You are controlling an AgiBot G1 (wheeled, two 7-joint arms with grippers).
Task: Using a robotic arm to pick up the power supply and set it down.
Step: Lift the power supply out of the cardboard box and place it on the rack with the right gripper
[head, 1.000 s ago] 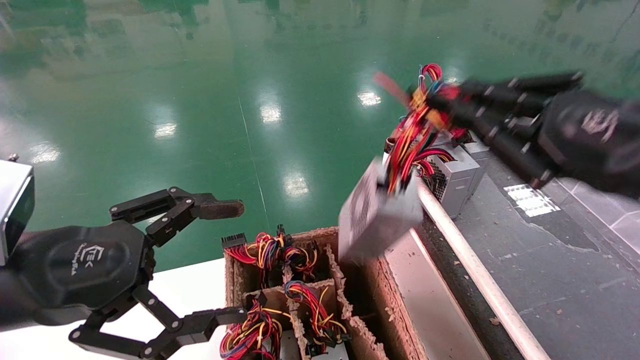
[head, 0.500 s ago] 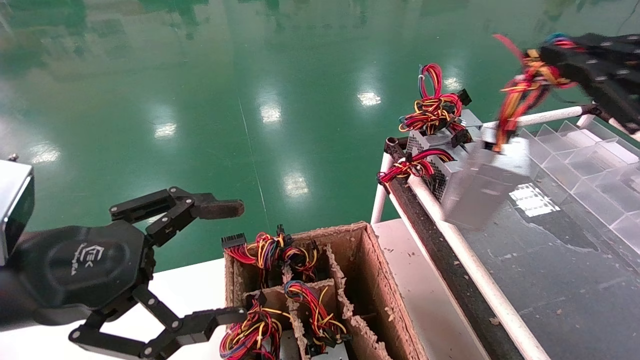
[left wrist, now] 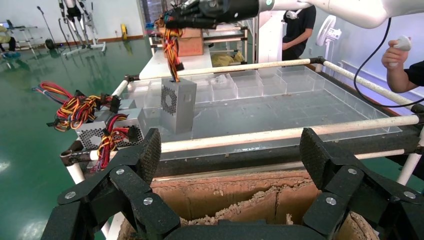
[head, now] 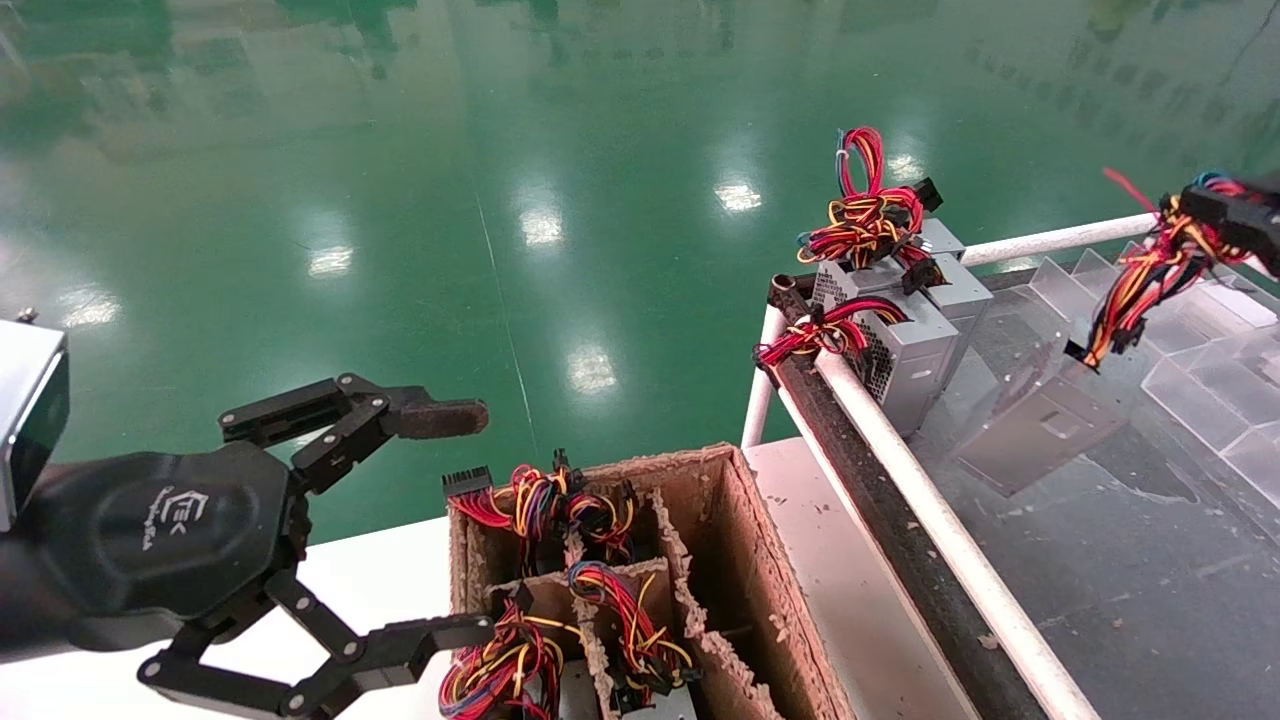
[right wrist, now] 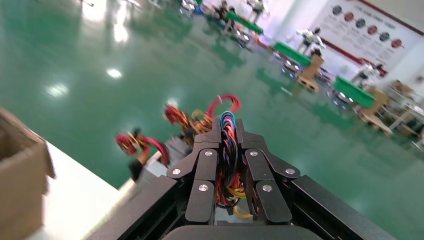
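The power supply [head: 1040,435], a small grey metal box, hangs by its red, yellow and black wires [head: 1140,275] just above the clear tray on the right. My right gripper [head: 1235,210] sits at the far right edge and is shut on that wire bundle [right wrist: 227,150], not on the box. The right wrist view shows the right gripper [right wrist: 227,125] with both fingers pressed against the wires. From the left wrist view the power supply [left wrist: 177,105] dangles upright under the wires. My left gripper [head: 445,525] stays open and empty at the lower left, in front of the cardboard box.
Two other power supplies [head: 905,335] with wire bundles stand at the rack's far-left corner. A clear divided tray [head: 1190,380] lies inside white pipe rails [head: 930,510]. A cardboard box [head: 745,560] with dividers holds more wired units. A person [left wrist: 405,65] stands beyond the rack.
The right gripper swung the power supply from above the cardboard box rightward over the rail, then lowered it toward the clear tray. The left arm has not moved.
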